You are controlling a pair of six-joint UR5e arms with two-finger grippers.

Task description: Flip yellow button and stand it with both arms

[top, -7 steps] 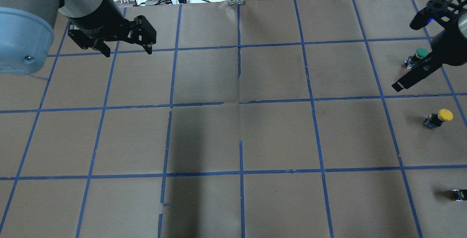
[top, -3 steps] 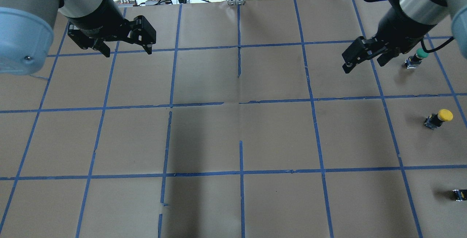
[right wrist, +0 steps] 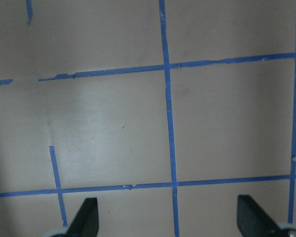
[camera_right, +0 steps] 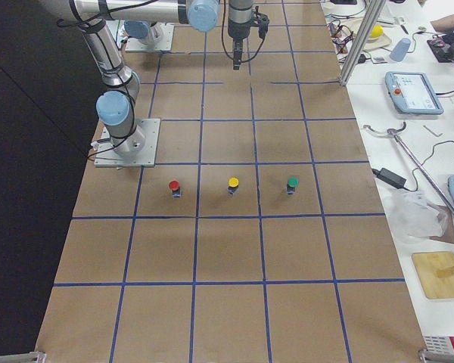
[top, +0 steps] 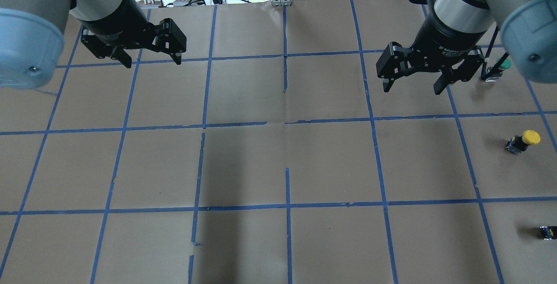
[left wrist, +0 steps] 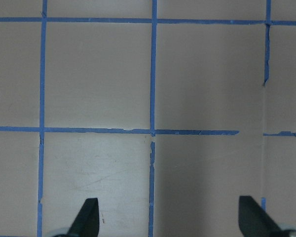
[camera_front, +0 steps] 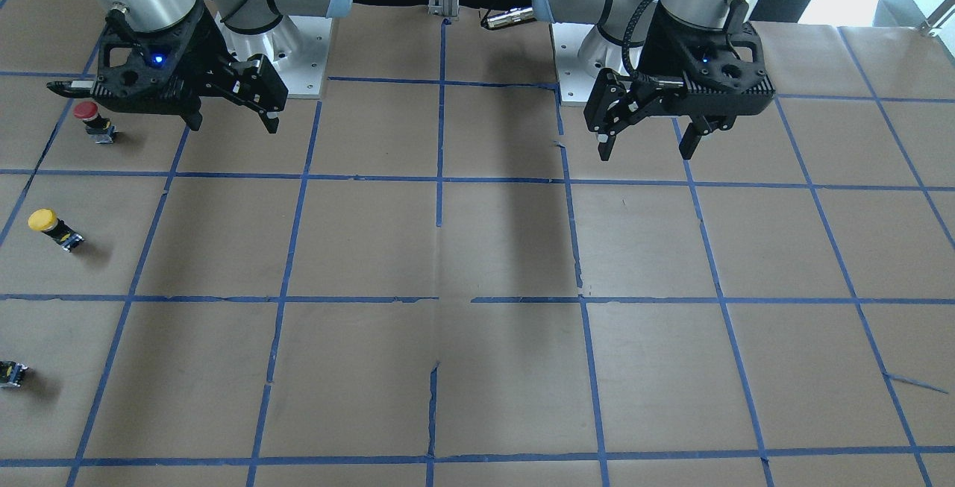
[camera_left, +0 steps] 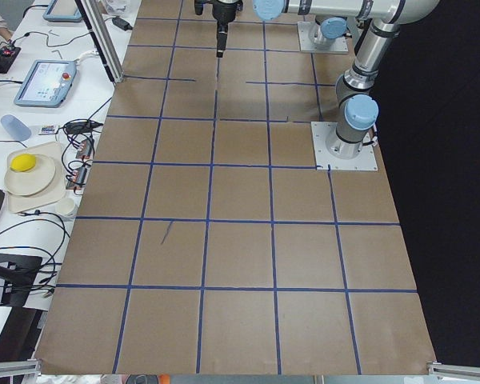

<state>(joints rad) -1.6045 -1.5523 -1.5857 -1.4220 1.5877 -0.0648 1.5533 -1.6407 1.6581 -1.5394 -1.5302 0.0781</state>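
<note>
The yellow button (top: 524, 140) sits on the brown table near its right edge. It also shows in the front-facing view (camera_front: 51, 227) and the right exterior view (camera_right: 233, 184). I cannot tell whether it stands or lies tilted. My right gripper (top: 411, 89) hangs open and empty above the table, well to the button's far left (camera_front: 233, 126). My left gripper (top: 153, 63) hangs open and empty over the far left of the table (camera_front: 646, 153). Both wrist views show only taped paper between wide-apart fingertips (left wrist: 89, 217) (right wrist: 86, 217).
A green button (top: 500, 65) stands just right of my right gripper, partly behind its cable. A red button (camera_front: 89, 115) sits near the robot's side. It is at the near right edge. Cables and tools lie beyond the table's far edge.
My right arm has swung in from the right edge toward the left, and its gripper now points down, left of the green button. The left arm and the buttons have not moved.
</note>
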